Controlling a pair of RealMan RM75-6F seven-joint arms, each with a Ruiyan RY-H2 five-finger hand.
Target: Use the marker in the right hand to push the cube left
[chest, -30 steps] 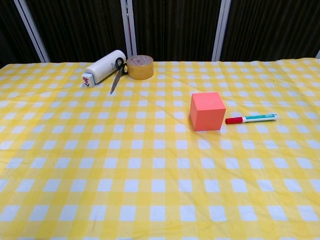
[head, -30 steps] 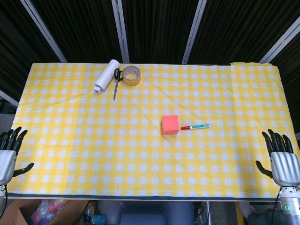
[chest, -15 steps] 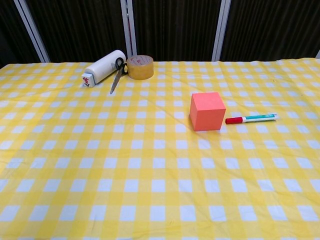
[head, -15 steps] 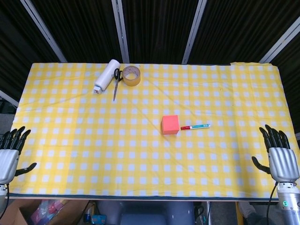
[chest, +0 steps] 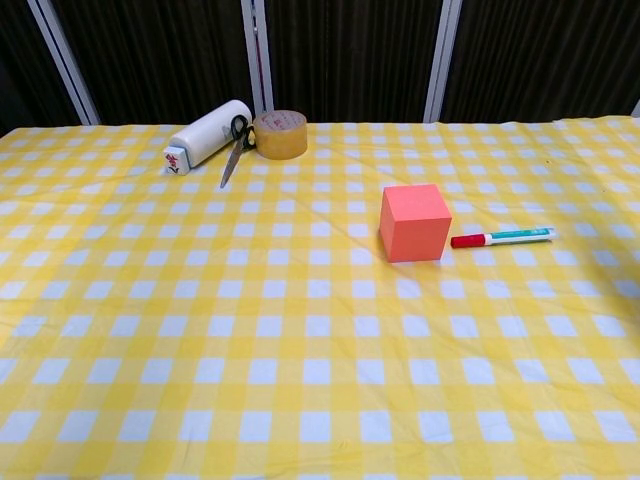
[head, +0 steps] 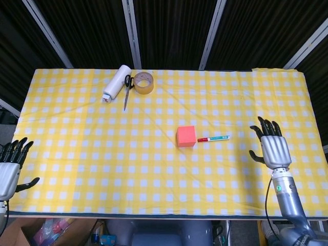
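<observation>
Fingers spread and empty, the right hand (head: 274,148) nears the slim, rigid, likely light marker (head: 213,138) at frame centre-right; mid-barrel grip looks best.

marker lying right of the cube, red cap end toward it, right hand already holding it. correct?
Not quite. The marker does lie right of the cube with its red cap toward it, but the right hand is open and apart from it, further right over the table. The head view shows this.

Test lab: dark curtains (head: 169,31) behind checkered table (head: 102,169).
</observation>
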